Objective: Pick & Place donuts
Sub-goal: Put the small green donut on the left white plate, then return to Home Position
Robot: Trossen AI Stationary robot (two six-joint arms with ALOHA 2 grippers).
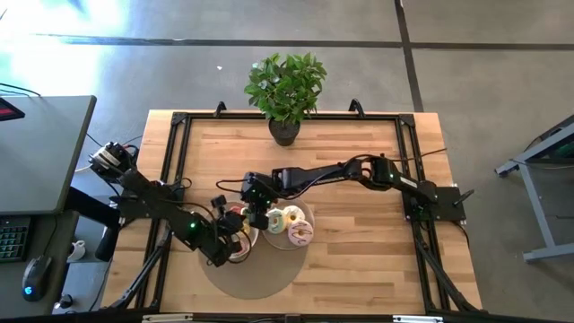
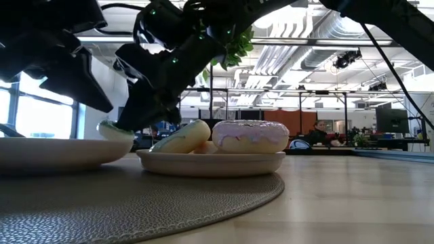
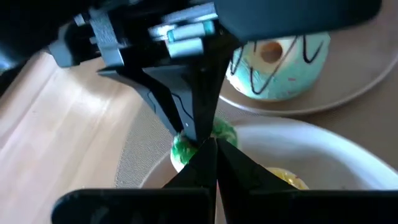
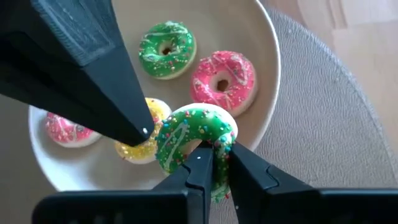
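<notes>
While the right end effector pinches the green mini donut by its ring wall, it hangs over the bowl at the mat's 9 o'clock side.
Likely light, stiff, glossy — sprinkles add grip; take the ring through its hole. Left end effector is pressed together, empty, alongside.

green sprinkled donut, pink donut, yellow donut, beige plate
</notes>
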